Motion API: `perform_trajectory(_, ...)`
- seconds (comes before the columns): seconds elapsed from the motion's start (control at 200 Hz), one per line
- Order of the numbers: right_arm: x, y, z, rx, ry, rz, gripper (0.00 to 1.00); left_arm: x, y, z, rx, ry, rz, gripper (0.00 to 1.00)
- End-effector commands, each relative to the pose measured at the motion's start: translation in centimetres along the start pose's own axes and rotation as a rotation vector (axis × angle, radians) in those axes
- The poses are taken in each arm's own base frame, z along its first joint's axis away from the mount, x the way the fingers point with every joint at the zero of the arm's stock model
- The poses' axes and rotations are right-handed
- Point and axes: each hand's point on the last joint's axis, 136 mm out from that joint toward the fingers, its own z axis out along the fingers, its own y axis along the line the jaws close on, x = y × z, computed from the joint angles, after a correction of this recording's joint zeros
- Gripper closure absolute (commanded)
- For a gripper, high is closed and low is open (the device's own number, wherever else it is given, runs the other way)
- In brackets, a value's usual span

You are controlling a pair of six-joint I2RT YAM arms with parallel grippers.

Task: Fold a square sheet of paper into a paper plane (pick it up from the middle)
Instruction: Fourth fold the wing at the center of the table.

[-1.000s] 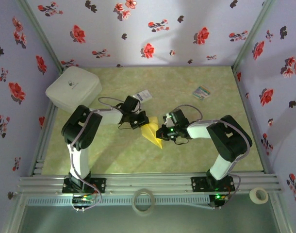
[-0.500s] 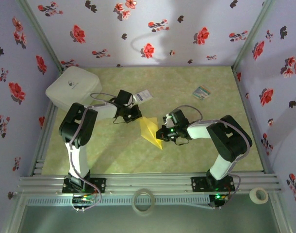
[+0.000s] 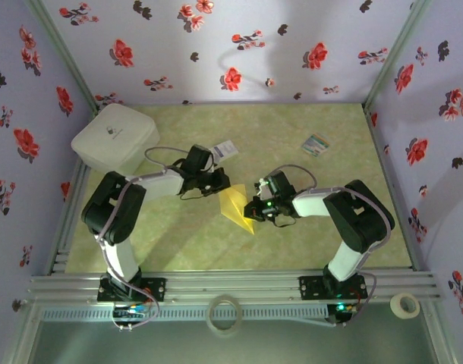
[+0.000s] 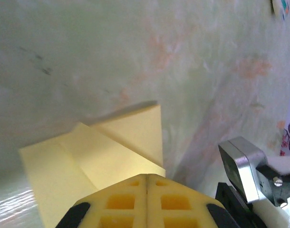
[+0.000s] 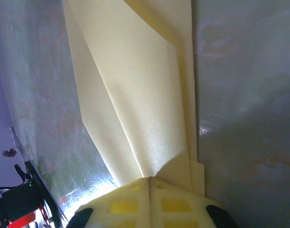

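The sheet of paper (image 3: 235, 205), yellow and folded into a narrow pointed shape with several creases, lies on the green table between the two arms. My left gripper (image 3: 222, 182) is shut, and its tip (image 4: 147, 176) sits over the paper (image 4: 111, 147) at the far corner, with nothing between the fingers. My right gripper (image 3: 255, 208) is also shut. Its tip (image 5: 149, 178) rests on the near end of the paper (image 5: 135, 85), where the creases meet, and the folded layers run away from it. Whether the tips touch the paper I cannot tell.
A white box (image 3: 114, 137) stands at the back left. A small white card with blue print (image 3: 225, 149) lies just behind the left gripper, and a striped card (image 3: 316, 144) at the back right. Two tape rolls (image 3: 224, 313) (image 3: 404, 305) sit on the front rail. Flowered walls enclose the table.
The left gripper rose a little and stayed near the paper's far corner. The right gripper has stayed put on the paper.
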Motion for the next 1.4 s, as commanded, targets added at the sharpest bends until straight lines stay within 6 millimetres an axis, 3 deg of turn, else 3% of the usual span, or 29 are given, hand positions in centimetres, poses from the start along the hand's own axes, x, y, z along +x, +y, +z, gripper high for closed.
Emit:
perform_trajectory(0.0, 3.9, -4.3, 0.2, 0.146, 0.115, 0.102, 1.0, 0.8, 0.4, 1.6, 0.037, 0.036, -0.008, 0.98)
perform_trajectory(0.28, 3.9, -4.3, 0.2, 0.146, 0.114, 0.102, 1.0, -0.1, 4.1, 3.0, -0.04, 0.047, -0.049, 0.99)
perform_trajectory(0.6, 3.9, -4.2, 0.3, 0.136, 0.114, 0.104, 1.0, -3.0, 6.9, 1.3, -0.131, 0.017, -0.097, 1.0)
perform_trajectory(0.845, 3.9, -4.2, 0.3, 0.134, 0.115, 0.106, 1.0, -3.8, 3.8, -1.2, -0.103, -0.034, -0.052, 0.96)
perform_trajectory(0.995, 3.8, -4.2, 0.2, 0.136, 0.111, 0.103, 1.0, -2.6, 1.2, -2.1, -0.065, -0.051, -0.007, 0.96)
perform_trajectory(1.195, 3.6, -4.2, 0.1, 0.141, 0.098, 0.1, 1.0, 1.4, -1.6, 0.2, 0.024, 0.042, 0.036, 0.96)
perform_trajectory(1.395, 3.6, -4.1, 0.1, 0.139, 0.098, 0.103, 1.0, 4.6, -2.4, 3.0, 0.076, 0.128, 0.051, 0.97)
